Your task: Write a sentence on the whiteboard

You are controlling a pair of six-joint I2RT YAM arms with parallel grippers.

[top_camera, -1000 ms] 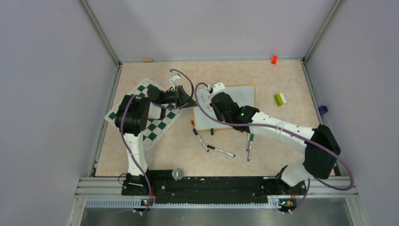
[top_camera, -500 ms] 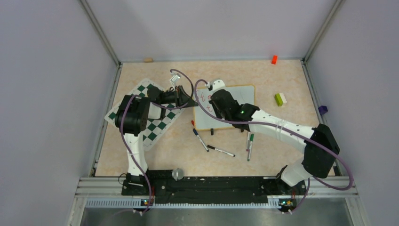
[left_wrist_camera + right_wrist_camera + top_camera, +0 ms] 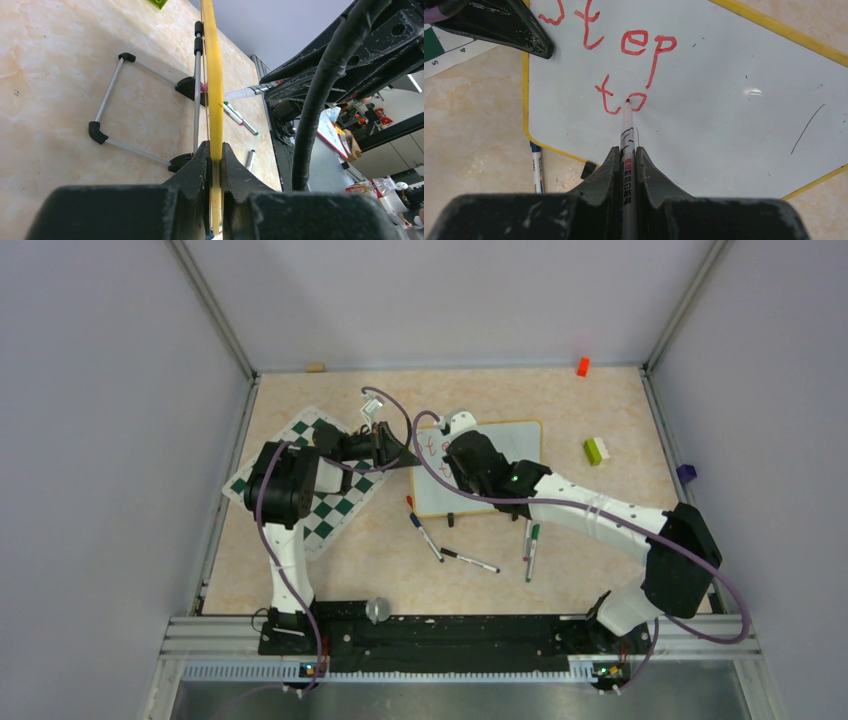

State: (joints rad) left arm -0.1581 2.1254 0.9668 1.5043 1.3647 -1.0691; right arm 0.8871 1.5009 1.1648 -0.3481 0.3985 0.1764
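The whiteboard (image 3: 505,455) lies mid-table, and its white face with a yellow frame fills the right wrist view (image 3: 724,115). The sentence (image 3: 624,45) in red reads "Step" with "to" below it. My right gripper (image 3: 627,150) is shut on a red marker (image 3: 626,145) whose tip touches the board at the "o". My left gripper (image 3: 215,150) is shut on the board's yellow edge (image 3: 214,75), at the board's left side in the top view (image 3: 405,455). The board's wire stand and black feet (image 3: 187,87) show in the left wrist view.
A green-and-white chessboard mat (image 3: 315,490) lies under the left arm. Several loose markers (image 3: 470,558) lie on the table in front of the board, one blue-capped (image 3: 536,165). A green-white block (image 3: 596,450), a red block (image 3: 582,366) and a purple object (image 3: 686,472) sit to the right.
My right gripper with the marker has shifted slightly left and away over the board's left part. The left arm has not moved.
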